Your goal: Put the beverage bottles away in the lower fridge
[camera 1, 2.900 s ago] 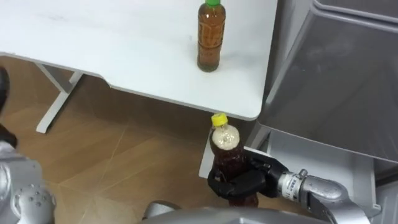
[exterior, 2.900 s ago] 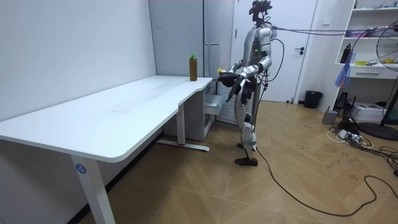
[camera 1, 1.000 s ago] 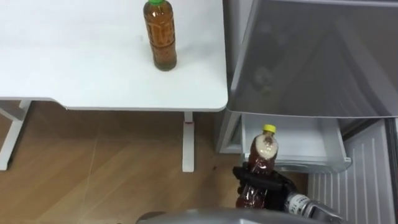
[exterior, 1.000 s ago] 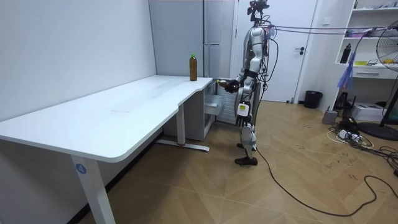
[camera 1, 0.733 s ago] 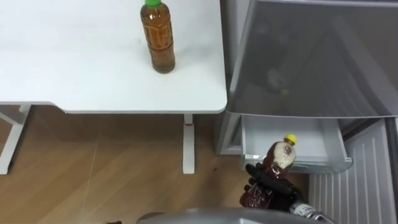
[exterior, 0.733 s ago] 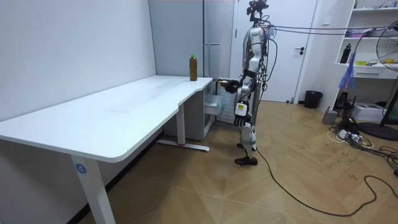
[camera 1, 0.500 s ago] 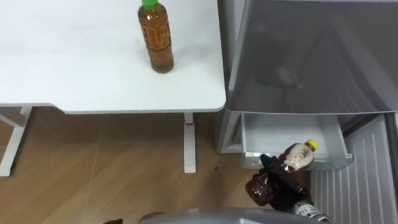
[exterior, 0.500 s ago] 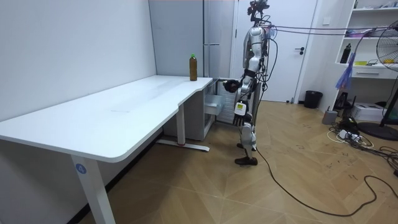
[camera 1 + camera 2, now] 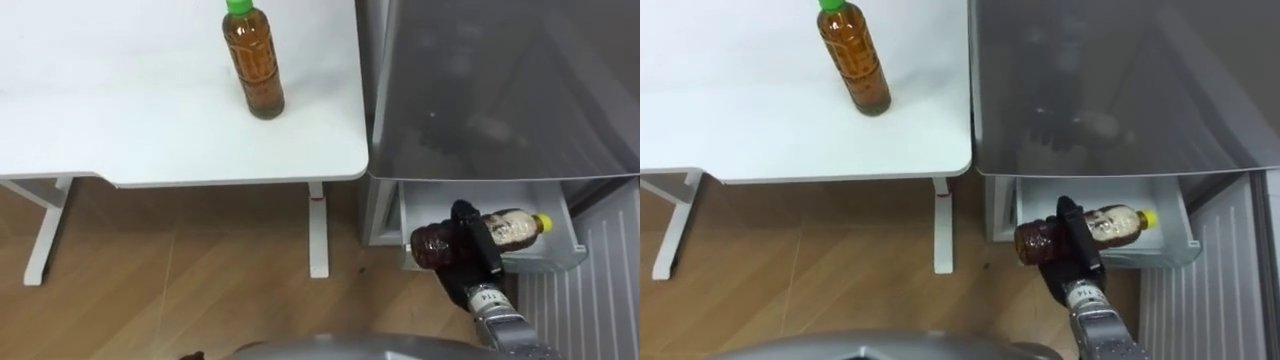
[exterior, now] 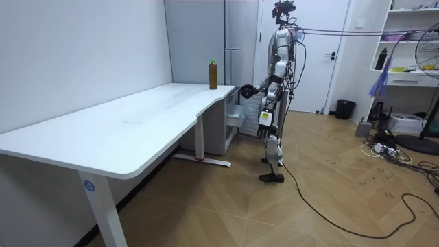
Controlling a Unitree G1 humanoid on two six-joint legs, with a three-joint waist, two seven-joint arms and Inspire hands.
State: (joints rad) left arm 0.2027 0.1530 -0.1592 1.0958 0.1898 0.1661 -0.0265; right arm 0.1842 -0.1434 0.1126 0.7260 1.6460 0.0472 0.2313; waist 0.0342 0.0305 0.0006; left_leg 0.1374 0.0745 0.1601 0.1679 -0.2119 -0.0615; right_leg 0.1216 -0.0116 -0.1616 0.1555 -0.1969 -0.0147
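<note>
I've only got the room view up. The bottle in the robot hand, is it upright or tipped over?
Observer: Tipped. In the eye views the yellow-capped bottle lies level, with its cap pointing to the robot's right.
Operator: How is it held?
Observer: The right robot hand is curled round its middle.
Operator: What's underneath it?
Observer: The open white drawer at the bottom of the fridge. I cannot tell whether the bottle touches it.

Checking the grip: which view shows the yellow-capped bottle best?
Left eye view: the yellow-capped bottle lies sideways in the right hand at the open drawer. The right eye view matches; the room view shows it tiny.
</note>
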